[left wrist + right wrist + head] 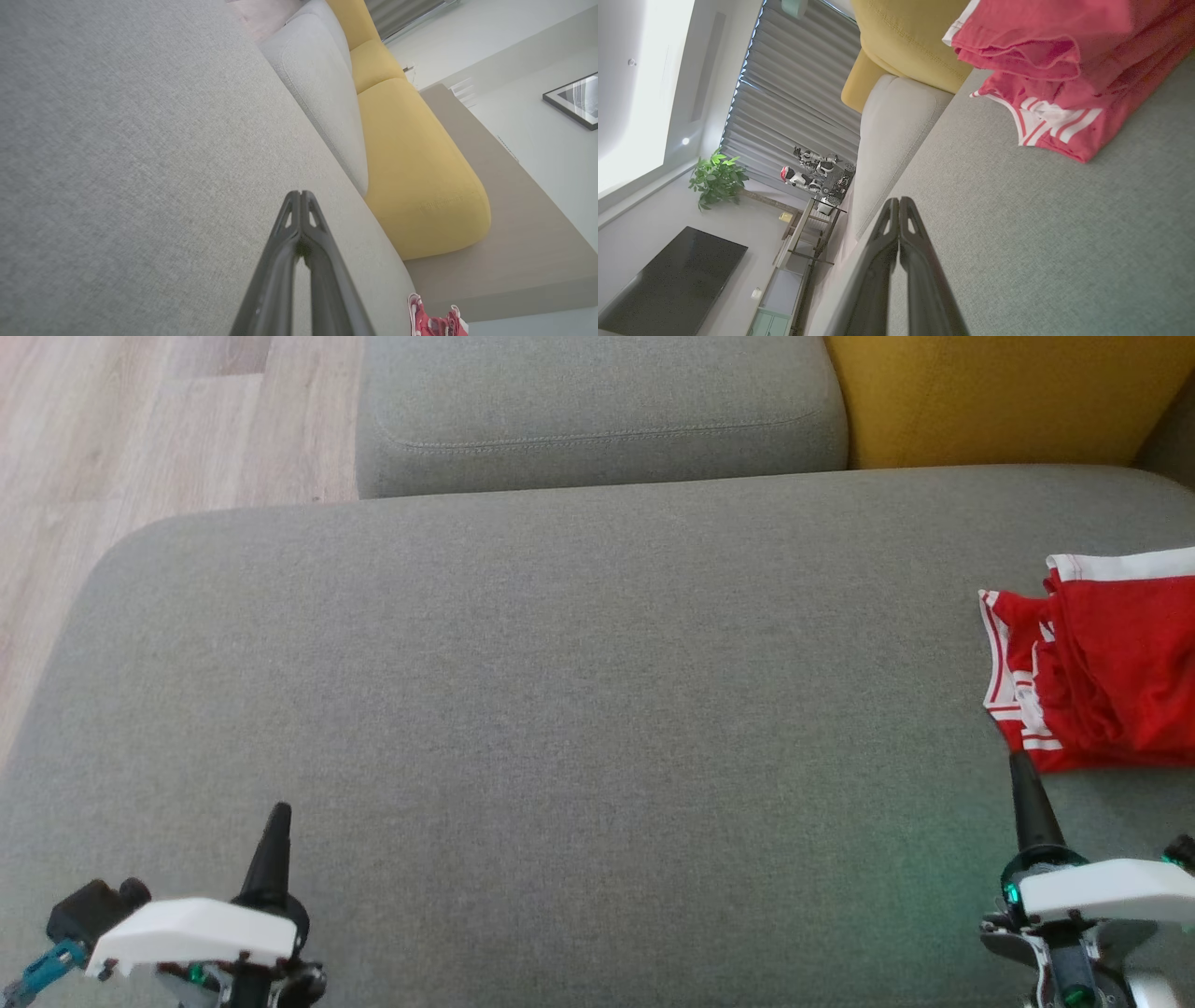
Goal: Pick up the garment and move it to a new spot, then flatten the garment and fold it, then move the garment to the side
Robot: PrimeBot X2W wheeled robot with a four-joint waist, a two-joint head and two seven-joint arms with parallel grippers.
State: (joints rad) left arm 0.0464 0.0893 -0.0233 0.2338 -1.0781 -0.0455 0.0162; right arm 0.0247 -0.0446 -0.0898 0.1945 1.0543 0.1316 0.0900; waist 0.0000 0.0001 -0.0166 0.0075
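In the head view, a grey fabric sofa seat (560, 709) is backed by a grey cushion (597, 411) and a yellow cushion (1008, 392). A red garment with white stripes (1102, 672) lies folded at the seat's right, cut off by the frame. The left fingers (271, 849) and right fingers (1032, 803) are pressed together, empty.

In the left wrist view, 1 garment corner (432, 322) is cut off below.

In the right wrist view, the garment (1064, 56) lies near the closed fingers (878, 270), untouched.
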